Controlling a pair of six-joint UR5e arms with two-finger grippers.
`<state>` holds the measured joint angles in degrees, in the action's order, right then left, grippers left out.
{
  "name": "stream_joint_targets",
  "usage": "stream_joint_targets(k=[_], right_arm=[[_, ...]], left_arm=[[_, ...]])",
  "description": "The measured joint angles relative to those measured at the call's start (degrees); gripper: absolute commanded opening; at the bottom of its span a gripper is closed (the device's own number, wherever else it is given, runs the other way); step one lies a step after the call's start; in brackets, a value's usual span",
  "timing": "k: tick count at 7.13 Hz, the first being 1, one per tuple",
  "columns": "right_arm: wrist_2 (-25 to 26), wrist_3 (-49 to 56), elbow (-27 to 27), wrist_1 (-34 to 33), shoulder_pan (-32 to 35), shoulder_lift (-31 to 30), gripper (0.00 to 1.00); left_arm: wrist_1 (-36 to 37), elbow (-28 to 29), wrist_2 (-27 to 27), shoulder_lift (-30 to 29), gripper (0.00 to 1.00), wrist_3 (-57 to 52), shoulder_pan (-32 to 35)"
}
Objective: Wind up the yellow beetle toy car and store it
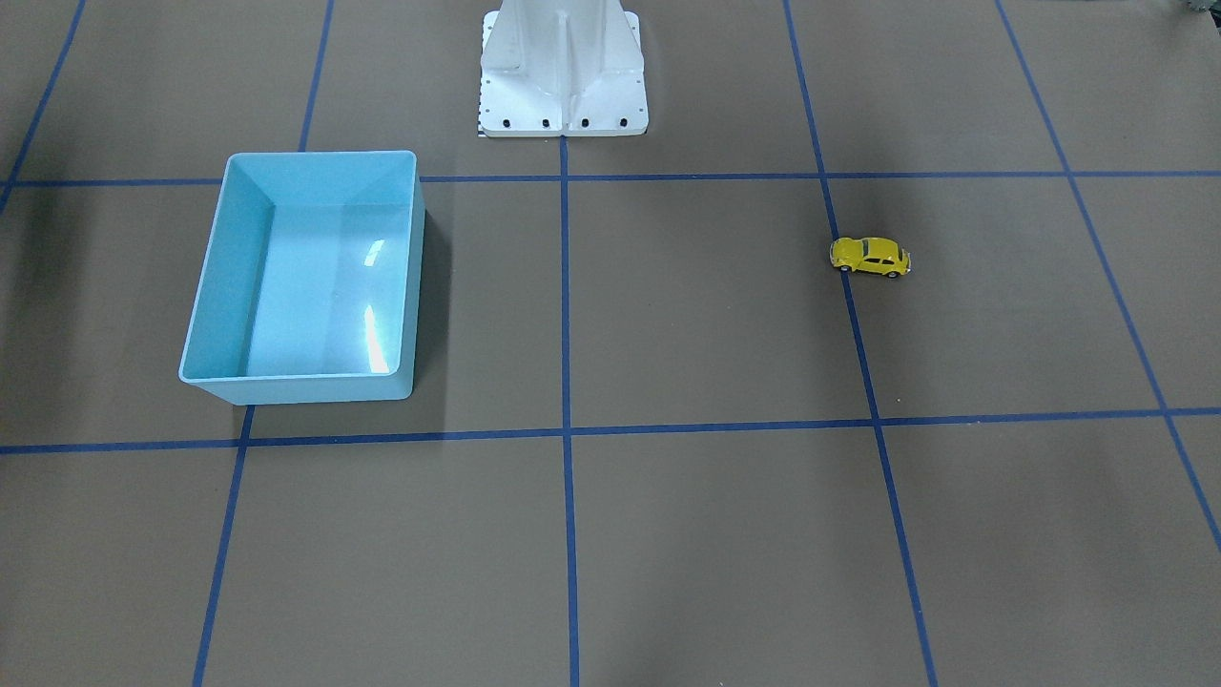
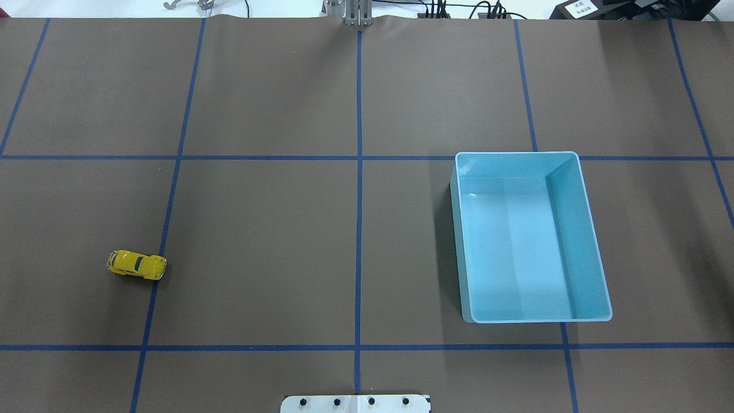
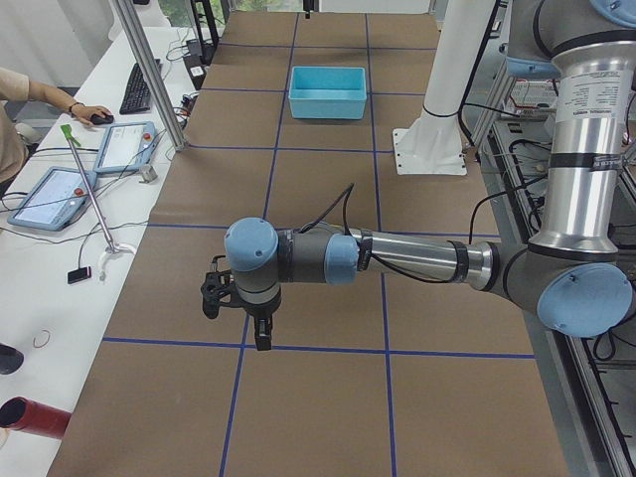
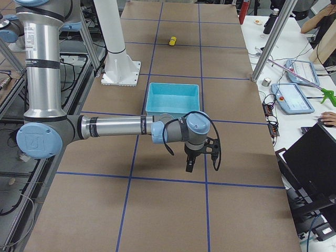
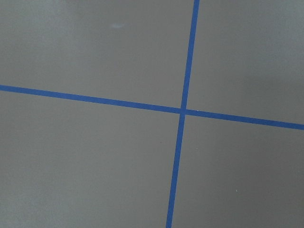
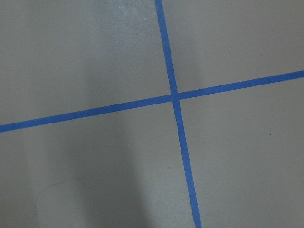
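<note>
We are looking at a brown bench (image 2: 269, 229) crossed by blue tape lines (image 2: 359, 201), with a white desk (image 3: 40, 298) alongside. The yellow car (image 2: 136, 265) is sitting on the robot's left, touching 1 line, well apart from the blue bin (image 2: 516, 154). Both arms are reaching out high above the bench. The left claw (image 3: 260, 336) and right claw (image 4: 189, 165) are pointing down, and we cannot tell whether they are released or clenched.
</note>
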<state>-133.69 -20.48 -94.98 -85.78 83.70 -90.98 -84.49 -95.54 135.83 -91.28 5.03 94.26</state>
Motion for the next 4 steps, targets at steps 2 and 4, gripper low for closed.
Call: stream_joint_targets(k=[2,4], right_arm=[[0.0,0.0,0.0,0.0,0.0,0.3,1.00],[-0.1,0.0,0.0,0.0,0.0,0.4,1.00]], left_arm=[[-0.2,-0.1,0.0,-0.3,1.00,0.0,-0.1],[-0.3,-1.8,0.2,-0.7,1.00,0.2,-2.4]])
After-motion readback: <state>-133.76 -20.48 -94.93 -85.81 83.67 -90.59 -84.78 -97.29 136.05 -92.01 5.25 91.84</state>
